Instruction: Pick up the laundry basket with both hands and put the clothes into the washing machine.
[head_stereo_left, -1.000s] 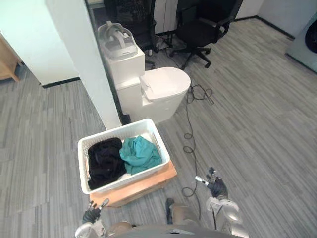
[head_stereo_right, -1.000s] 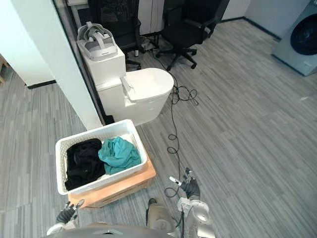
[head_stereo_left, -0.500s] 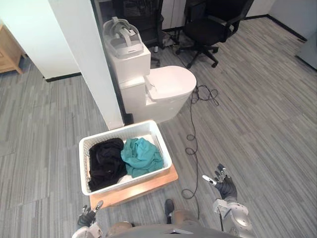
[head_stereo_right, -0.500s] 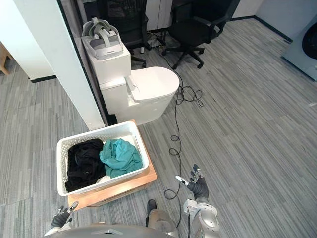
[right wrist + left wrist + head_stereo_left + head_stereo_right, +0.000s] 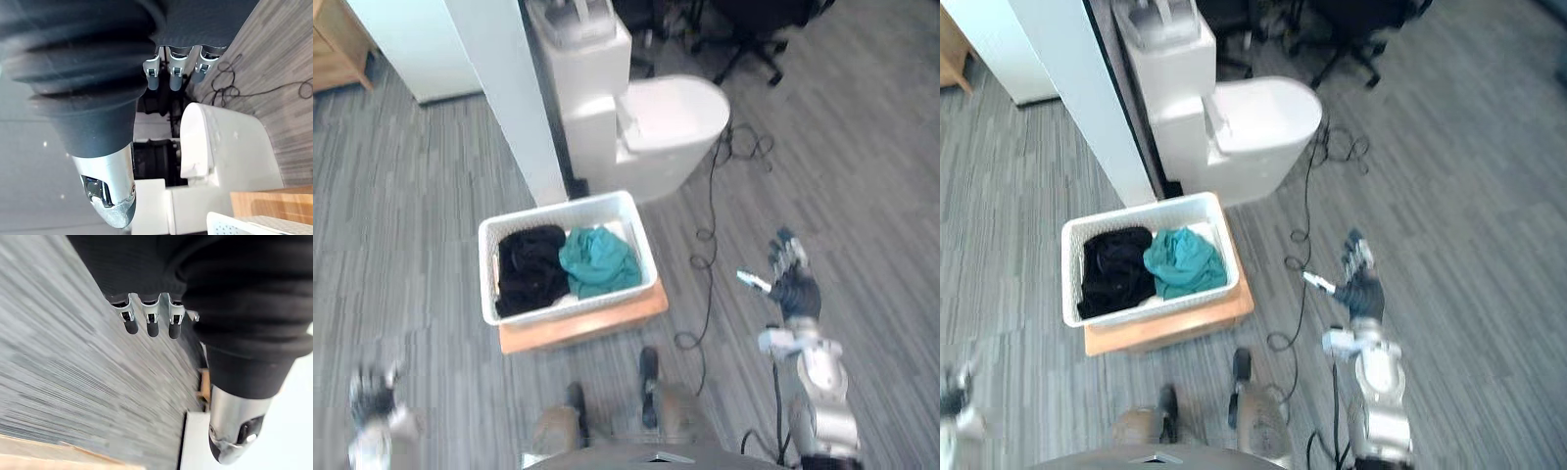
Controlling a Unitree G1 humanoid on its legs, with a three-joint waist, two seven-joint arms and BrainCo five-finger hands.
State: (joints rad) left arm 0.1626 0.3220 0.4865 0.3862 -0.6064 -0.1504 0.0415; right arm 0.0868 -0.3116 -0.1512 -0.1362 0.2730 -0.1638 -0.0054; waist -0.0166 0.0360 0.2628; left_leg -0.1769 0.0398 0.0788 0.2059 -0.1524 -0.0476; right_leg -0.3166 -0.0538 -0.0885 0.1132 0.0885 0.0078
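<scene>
The right hand (image 5: 793, 286) is raised over the bare grey floor (image 5: 871, 176), to the right of the basket and well apart from it, with its fingers (image 5: 172, 74) straight and spread and its thumb (image 5: 110, 195) held off to one side; it holds nothing and touches nothing. The left hand (image 5: 372, 395) hangs low at the robot's left, also well clear of the basket. Its fingers (image 5: 148, 322) are extended side by side over the floor, the thumb (image 5: 235, 436) is apart from them, and nothing is in its grasp. There is one white laundry basket (image 5: 553, 209), sitting on one low wooden platform (image 5: 599, 317) on the floor in front of the robot, between the two hands and untouched by either. Inside it lie two pieces of clothing, side by side and touching: one black (image 5: 530, 266) on the robot's left and one teal (image 5: 598, 262) on the right. Just beyond the basket stands one white toilet (image 5: 658, 125) next to a white wall end (image 5: 507, 93). Beyond that are two black office chairs (image 5: 766, 22). A piece of wooden furniture (image 5: 340, 47) shows at the far left.
</scene>
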